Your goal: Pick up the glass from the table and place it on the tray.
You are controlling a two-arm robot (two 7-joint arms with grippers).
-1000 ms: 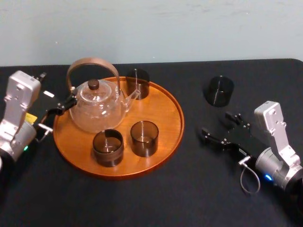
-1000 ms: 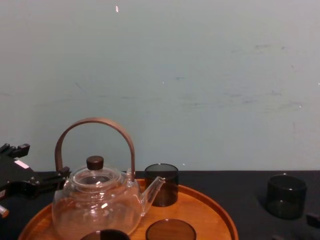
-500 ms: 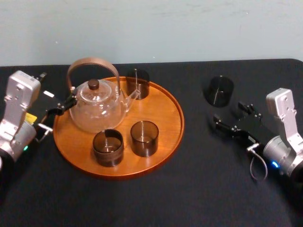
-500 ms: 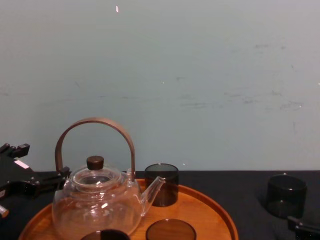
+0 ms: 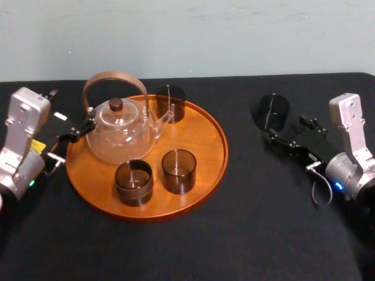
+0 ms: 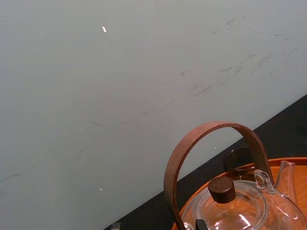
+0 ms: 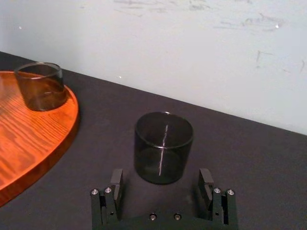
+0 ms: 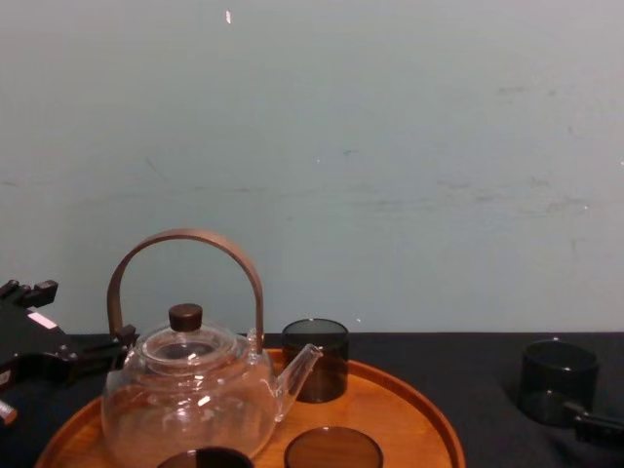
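A pale wall (image 5: 234, 35) backs a black worktop (image 5: 246, 234). The right claw (image 5: 286, 130) sits low over the worktop with its fingers (image 7: 115, 183) spread wide, lined up on either side of the glass (image 7: 163, 147) and not touching it. The glass stands upright just ahead of the fingertips, on the worktop well to the right of the tray (image 5: 214, 170). The tray carries a teapot (image 5: 120, 132) and three more glasses (image 5: 178, 170), with bare wood on its right side. The left claw (image 5: 69, 138) is parked at the tray's left edge, beside the teapot. The step in hand looks like the approach before the grasp. Next, the right claw probably needs to ease forward until the glass sits between the fingers, then close gently, lift above the rim and carry it left to the bare wood.
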